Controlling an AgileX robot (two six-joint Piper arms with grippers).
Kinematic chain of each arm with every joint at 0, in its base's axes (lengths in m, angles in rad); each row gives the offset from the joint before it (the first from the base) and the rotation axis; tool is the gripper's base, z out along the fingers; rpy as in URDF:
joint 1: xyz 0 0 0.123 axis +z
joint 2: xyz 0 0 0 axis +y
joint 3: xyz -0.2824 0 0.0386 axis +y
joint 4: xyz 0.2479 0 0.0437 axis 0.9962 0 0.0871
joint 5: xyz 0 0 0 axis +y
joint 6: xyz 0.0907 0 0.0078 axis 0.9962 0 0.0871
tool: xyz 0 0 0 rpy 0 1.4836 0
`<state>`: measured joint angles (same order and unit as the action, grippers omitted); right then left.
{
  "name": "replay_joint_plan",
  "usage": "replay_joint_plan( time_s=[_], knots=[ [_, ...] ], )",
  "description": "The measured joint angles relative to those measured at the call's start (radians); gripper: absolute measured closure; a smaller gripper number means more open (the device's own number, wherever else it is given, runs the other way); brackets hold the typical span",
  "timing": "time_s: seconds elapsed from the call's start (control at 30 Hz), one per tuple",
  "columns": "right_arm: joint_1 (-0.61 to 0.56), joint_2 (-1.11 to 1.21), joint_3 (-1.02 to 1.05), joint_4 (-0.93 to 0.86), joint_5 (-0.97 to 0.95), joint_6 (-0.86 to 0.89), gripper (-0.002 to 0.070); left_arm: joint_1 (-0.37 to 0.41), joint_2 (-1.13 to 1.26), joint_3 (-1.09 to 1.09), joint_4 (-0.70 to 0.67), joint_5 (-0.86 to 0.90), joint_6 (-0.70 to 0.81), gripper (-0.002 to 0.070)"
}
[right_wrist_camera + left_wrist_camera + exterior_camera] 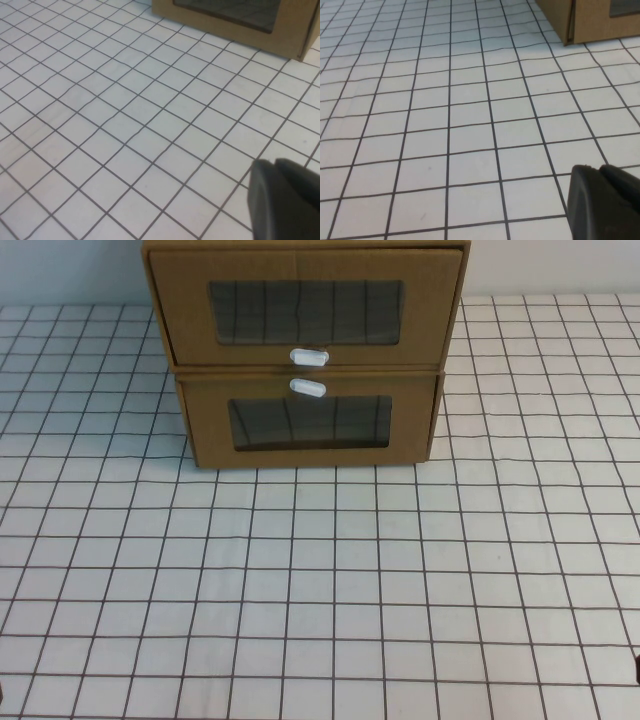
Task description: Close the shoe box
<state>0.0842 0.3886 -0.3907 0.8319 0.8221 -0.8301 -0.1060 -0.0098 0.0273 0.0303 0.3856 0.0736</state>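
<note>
At the table's far edge stands the brown cardboard shoe box with its white tab below its window (pixel 305 305), stacked on a like brown box (pixel 310 420); well apart, near the robot's side, hang the left gripper (pixel 605 202) and right gripper (pixel 285 197); both are closed.

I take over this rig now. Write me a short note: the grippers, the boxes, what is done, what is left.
Left gripper: low over the table's near left, far from the boxes.
Right gripper: well above the near right, also far from them.
Shoe box: at the far edge, stacked on the other brown box, its white tab below its window.
Done: nothing visible; neither gripper touches it.
Left: reach it and push it shut.
</note>
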Motion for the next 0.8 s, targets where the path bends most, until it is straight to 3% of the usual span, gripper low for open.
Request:
replay_joint_plan(
  time_s=[0.2, 0.57, 0.8],
  knots=[
    [0.0, -0.132, 0.055, -0.096, -0.138, 0.066, 0.0689, 0.0, 0.0, 0.0, 0.0, 0.0, 0.0, 0.068],
    [0.0, -0.397, 0.37, -0.624, -0.512, 0.635, 0.0689, 0.0, -0.001, 0.0, 0.0, 0.002, 0.0, 0.068],
    [-0.028, -0.397, 0.414, -0.749, -0.47, 0.769, 0.0689, 0.0, -0.002, 0.0, 0.0, 0.004, 0.0, 0.068]
  ],
)
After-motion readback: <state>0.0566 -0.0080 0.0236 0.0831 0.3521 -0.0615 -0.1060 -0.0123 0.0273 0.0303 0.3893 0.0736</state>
